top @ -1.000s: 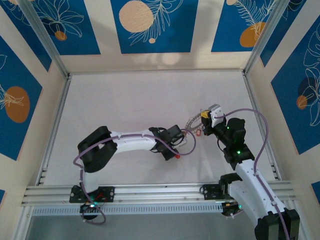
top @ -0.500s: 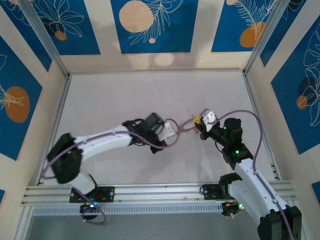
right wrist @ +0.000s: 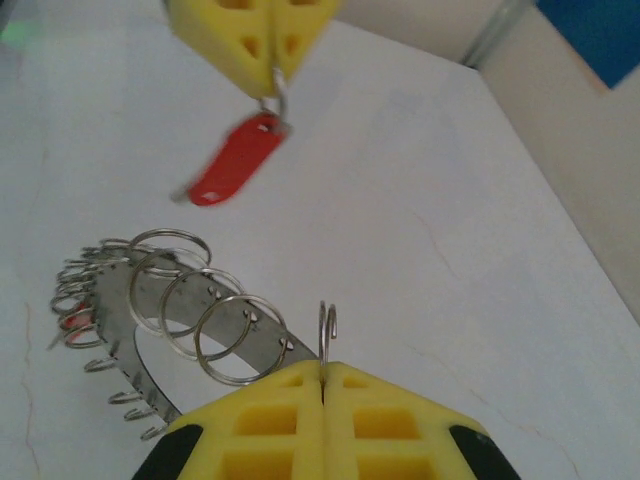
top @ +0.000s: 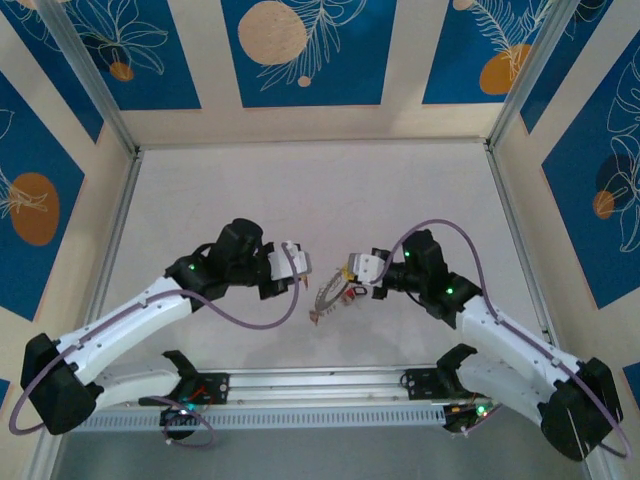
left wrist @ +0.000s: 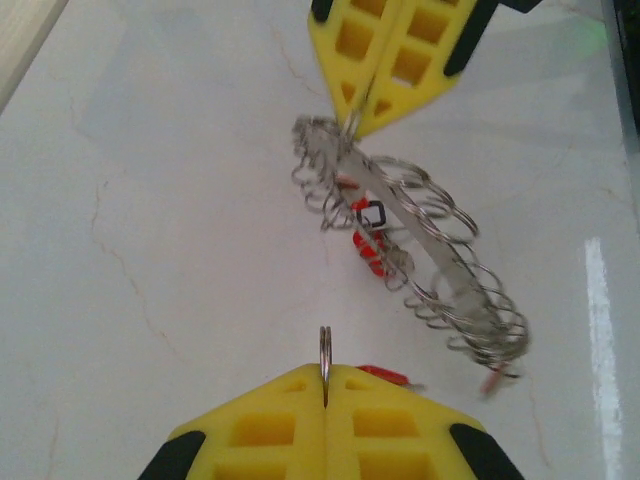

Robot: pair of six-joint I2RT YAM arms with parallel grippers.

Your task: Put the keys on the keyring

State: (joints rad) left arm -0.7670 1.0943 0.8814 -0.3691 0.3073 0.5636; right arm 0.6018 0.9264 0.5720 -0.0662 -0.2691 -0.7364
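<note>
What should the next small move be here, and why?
Probably ease the left gripper toward the keyring, so the loop on its red key lines up with the toothed rim. Both grippers are shut: the left pinches the key's small loop, the right gripper holds the keyring by one of its wire loops, and a gap separates key and ring.

A: Rings counted?
B: One ring [left wrist: 420,235] was logged. Keys [right wrist: 235,160]: at least three were seen; the rest were blurred.
A: Grippers?
B: Two were logged: left gripper [left wrist: 325,372], right gripper [left wrist: 356,112].
</note>
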